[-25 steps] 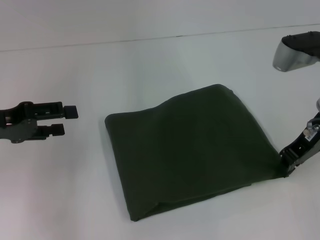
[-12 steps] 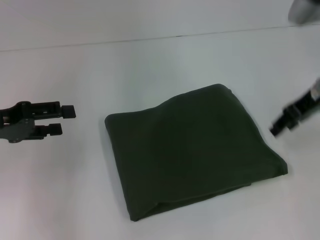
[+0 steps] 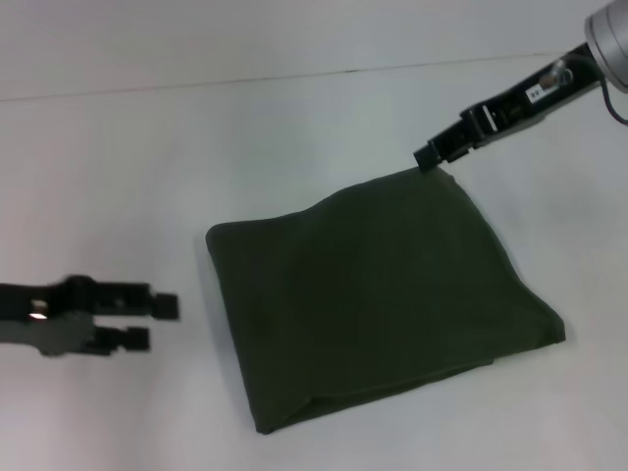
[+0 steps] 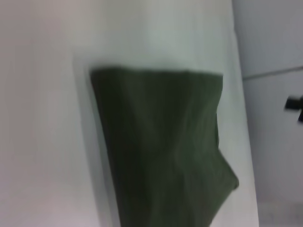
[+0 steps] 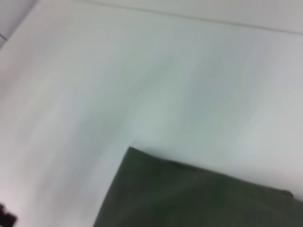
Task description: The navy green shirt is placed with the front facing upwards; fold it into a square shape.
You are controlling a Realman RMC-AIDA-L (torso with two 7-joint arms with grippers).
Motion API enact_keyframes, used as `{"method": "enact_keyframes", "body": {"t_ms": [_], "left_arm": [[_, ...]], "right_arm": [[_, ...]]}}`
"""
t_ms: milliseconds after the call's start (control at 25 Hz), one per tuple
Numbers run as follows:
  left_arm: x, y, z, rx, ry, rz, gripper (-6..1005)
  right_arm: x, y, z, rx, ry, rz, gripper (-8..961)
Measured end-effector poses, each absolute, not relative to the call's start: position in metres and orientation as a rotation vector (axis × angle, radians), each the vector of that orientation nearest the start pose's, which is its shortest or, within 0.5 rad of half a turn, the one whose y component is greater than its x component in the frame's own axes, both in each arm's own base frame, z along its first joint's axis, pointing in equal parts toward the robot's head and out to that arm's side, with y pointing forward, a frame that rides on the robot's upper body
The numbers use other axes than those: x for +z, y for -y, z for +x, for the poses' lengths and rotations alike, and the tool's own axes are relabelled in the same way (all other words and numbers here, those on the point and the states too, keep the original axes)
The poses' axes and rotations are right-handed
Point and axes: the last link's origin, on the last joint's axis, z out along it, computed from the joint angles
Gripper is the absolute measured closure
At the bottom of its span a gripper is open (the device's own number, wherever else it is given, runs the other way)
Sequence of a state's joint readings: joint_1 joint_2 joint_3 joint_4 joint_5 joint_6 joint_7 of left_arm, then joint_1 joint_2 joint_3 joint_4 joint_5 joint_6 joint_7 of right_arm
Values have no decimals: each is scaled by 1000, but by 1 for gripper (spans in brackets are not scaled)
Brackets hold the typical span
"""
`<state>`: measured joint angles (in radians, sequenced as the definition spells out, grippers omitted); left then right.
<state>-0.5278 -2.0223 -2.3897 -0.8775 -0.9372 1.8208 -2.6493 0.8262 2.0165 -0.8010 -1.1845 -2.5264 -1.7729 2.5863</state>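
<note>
The navy green shirt (image 3: 378, 294) lies folded into a rough square in the middle of the white table, plain green side up, with no letters showing. My left gripper (image 3: 155, 322) hovers open to the left of the shirt's near-left part, apart from the cloth. My right gripper (image 3: 429, 155) points down at the shirt's far right corner, its tip at the cloth's edge. The shirt (image 4: 161, 151) takes up the middle of the left wrist view. The right wrist view shows two corners of the shirt (image 5: 199, 198).
The white table (image 3: 196, 147) stretches bare around the shirt, and its far edge runs across the top of the head view. The right gripper (image 4: 296, 104) shows small and far off in the left wrist view.
My right gripper left the shirt's near right corner and swung up to its far right corner. My left gripper moved toward the table's near side. The shirt kept its shape.
</note>
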Motion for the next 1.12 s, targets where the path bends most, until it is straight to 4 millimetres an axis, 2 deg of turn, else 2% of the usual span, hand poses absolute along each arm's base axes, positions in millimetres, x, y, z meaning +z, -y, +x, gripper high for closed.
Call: {"method": "enact_keyframes", "body": {"t_ms": [120,160,200,480,640,1120], "left_arm": [[25,-309,-254,-345,2193,-2383,188],[11,-312,-247,-334,2181,-2398,188],[7,-314,-245,-332,2176,-2397,188],[-26,-327,-244,-240,2189,-2346,188],[-39,-332,-245,-189,2180,-2325,187],[-57,-334,-238,-141,2175,-2342,188]], "right_arm": [[80,-395,162,-16,-1354,-2511,469],[80,-396,162,-13,-1352,-2509,469],[80,-396,162,-11,-1352,-2509,469],[78,-394,165,-5,-1370,-2506,468],[79,-393,168,0,-1381,-2500,468],[80,-394,170,19,-1396,-2487,468]]}}
